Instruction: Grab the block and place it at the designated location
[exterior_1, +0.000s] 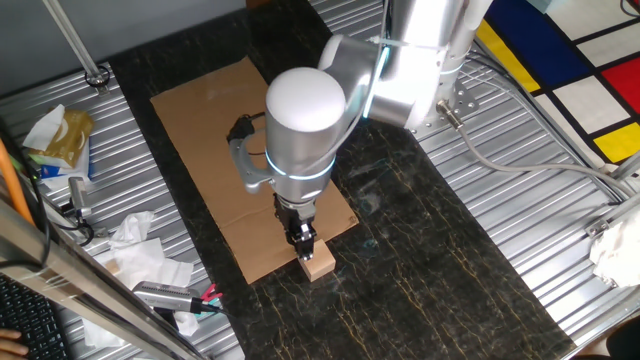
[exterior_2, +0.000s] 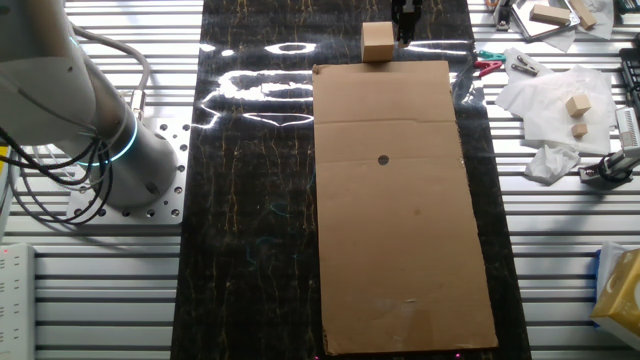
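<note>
fingers (exterior_2: 406, 22) cut by top edge | dot hidden behind arm in one view

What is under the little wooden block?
The block sits on the dark marbled tabletop, just off the end of the cardboard sheet. The gripper hides part of it, but its footing there is visible.

Dark marbled desk (exterior_2: 260, 250) has a flat brown cardboard sheet (exterior_2: 400, 230) lying on it, with the block (exterior_2: 377, 42) sitting just off the sheet's edge.

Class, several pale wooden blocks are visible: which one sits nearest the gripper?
The pale tan wooden cube on the dark tabletop at the cardboard's edge; the others lie on white paper aside.
</note>
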